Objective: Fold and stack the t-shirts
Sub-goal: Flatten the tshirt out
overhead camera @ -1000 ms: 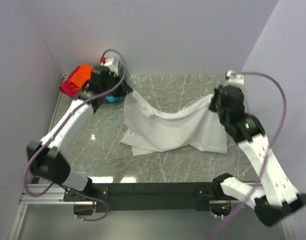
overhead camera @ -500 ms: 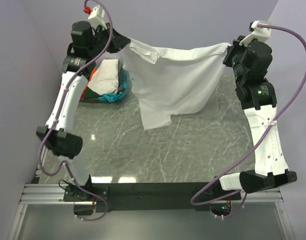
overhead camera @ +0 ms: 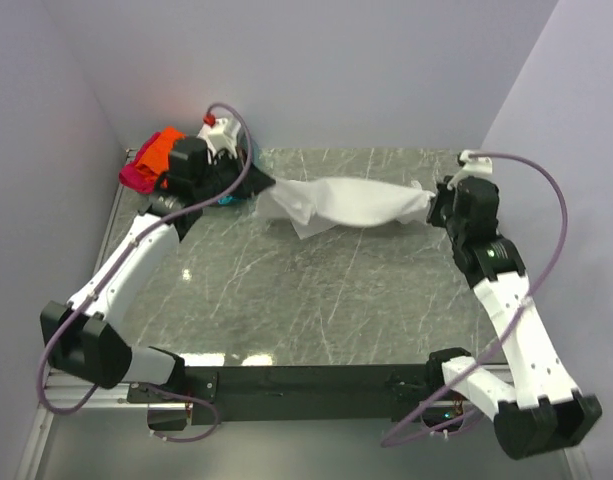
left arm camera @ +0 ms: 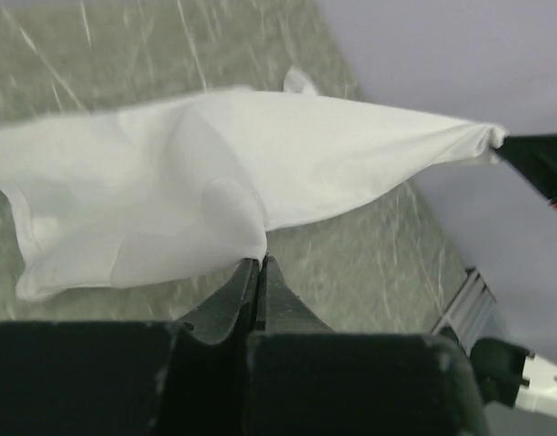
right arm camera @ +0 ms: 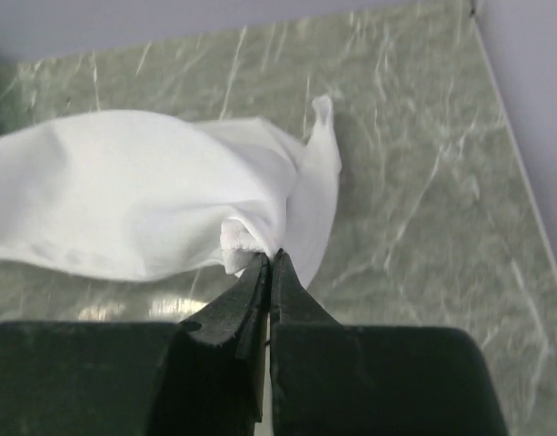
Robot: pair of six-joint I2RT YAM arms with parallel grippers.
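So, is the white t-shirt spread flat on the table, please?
No, the white t-shirt stretches as a bunched band between the left gripper and right gripper.

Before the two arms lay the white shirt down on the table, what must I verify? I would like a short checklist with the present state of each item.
1. Hold of the left gripper on the plain white cloth t-shirt: ok, shut on it.
2. Hold of the right gripper on the same shirt: ok, shut on it.
3. Shirt spread flat between the grippers: not ok, it is bunched into a narrow band.
4. Which edge is gripped, hem or shoulders: cannot tell.
5. Bare space on the grey marbled table in front of the shirt: ok.
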